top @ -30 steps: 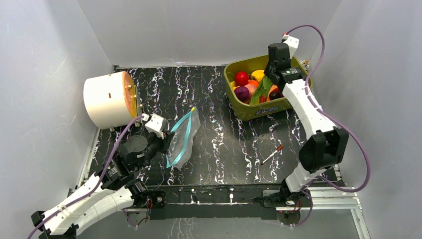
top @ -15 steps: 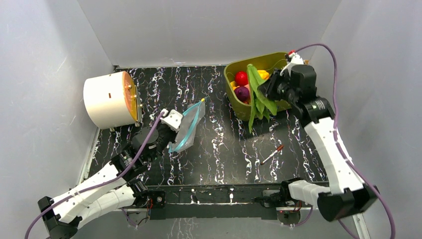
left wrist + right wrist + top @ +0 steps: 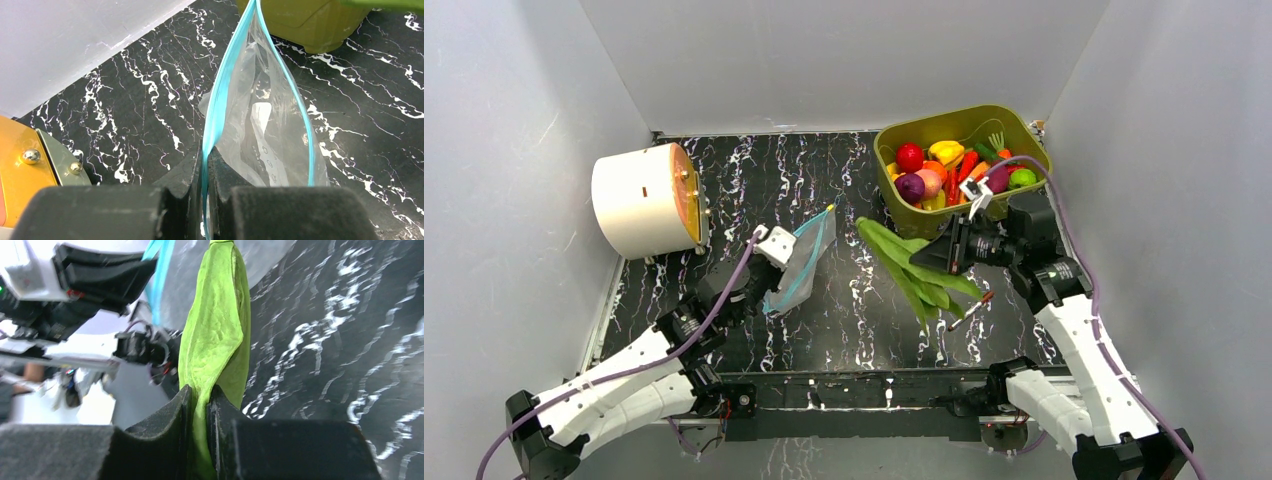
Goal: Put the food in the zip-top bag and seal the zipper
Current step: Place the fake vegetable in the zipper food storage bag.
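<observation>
Swinging clear of the olive tub (image 3: 921,226), the green leaf (image 3: 914,272) is now hanging just right of the zip-top bag (image 3: 802,262). (Photographer)
Who is gripping what? (Desk)
Right gripper (image 3: 200,395) is pinching the leaf's middle; left gripper (image 3: 206,165), clamped on the zipper (image 3: 220,100), is holding the mouth agape. (Photographer)
Meaning? (Desk)
Loading is likely starting; other food (image 3: 929,172) is waiting in the tub. (Photographer)

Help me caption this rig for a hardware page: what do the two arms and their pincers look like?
The left arm and right arm have smooth white shell links joined by black cylindrical joints, each trailed by a thin purple cable. A small white block sits at each wrist. The left pincer and right pincer each have two blunt matte-black fingers.
</observation>
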### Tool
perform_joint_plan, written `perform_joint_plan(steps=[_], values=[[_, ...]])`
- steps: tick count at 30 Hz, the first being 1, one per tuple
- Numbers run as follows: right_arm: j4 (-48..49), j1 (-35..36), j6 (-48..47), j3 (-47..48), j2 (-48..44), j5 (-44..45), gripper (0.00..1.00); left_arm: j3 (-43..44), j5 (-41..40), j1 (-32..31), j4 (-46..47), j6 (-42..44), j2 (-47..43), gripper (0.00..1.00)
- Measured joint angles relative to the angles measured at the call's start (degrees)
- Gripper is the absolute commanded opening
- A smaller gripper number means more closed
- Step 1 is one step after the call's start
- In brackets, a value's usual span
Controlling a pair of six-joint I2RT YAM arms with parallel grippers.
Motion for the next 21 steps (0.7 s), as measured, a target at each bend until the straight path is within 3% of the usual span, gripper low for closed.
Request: perform_joint_plan(steps=[9,15,21], values=[[17.5,0.6,15.8,-10.0,-2.8,-14.0,0.00,0.3,-0.4,0.0,1.0,-0.2,4.3,0.00],[27.6,2.9,20.8,-10.2,-0.5,-14.9,0.00,4.2,-7.0,0.0,3.6,4.1,10.4,0.00],[31.6,13.1,21.7,-10.1,7.6,-10.4,0.00,5.2,-8.6,0.0,5.6,4.9,11.1,0.00]])
